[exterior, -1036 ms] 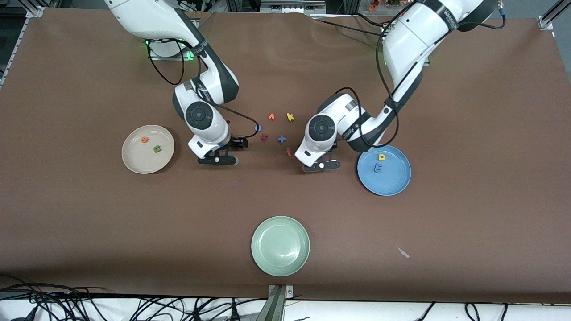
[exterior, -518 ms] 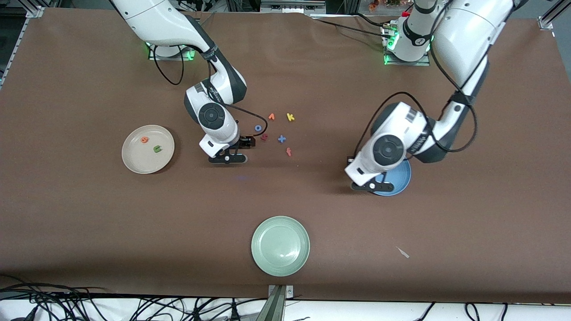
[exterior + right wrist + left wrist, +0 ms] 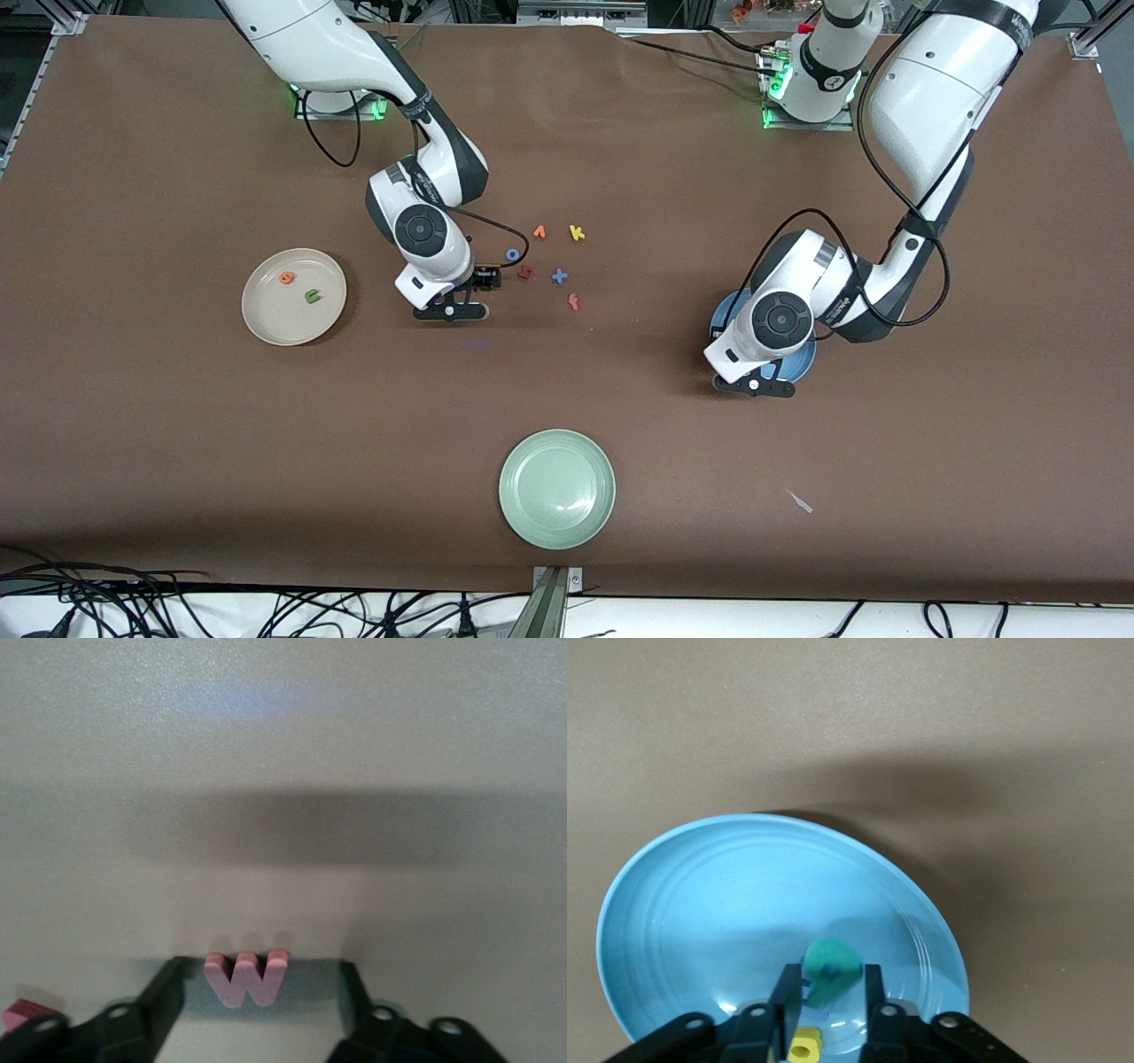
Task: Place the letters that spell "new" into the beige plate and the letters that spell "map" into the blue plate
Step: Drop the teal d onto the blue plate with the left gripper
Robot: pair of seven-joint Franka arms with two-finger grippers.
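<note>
Over the blue plate (image 3: 700, 904) hangs my left gripper (image 3: 830, 973), open. The teal "p" (image 3: 833, 970) sits loose between its fingers, with a thin gap on each side. The yellow "a" (image 3: 804, 1048) lies in the plate under the gripper. In the front view the left arm's hand covers most of the blue plate (image 3: 804, 356). My right gripper (image 3: 261, 967) is down at the table by the letter cluster, open. The pinkish "w" (image 3: 244, 979) stands between its fingers, touching neither. The beige plate (image 3: 266, 330) holds the orange "e" (image 3: 286, 277) and the green "n" (image 3: 312, 296).
Loose letters lie mid-table beside the right gripper (image 3: 490, 279): a blue "o" (image 3: 512, 254), an orange "v" (image 3: 539, 232), a yellow "k" (image 3: 577, 233), a blue "x" (image 3: 560, 276) and a red "f" (image 3: 574, 301). A pale green plate (image 3: 556, 523) sits nearer the front camera.
The left arm swung from the letter cluster to over the blue plate carrying the teal "p", and its fingers have parted. The right gripper lowered toward the table.
</note>
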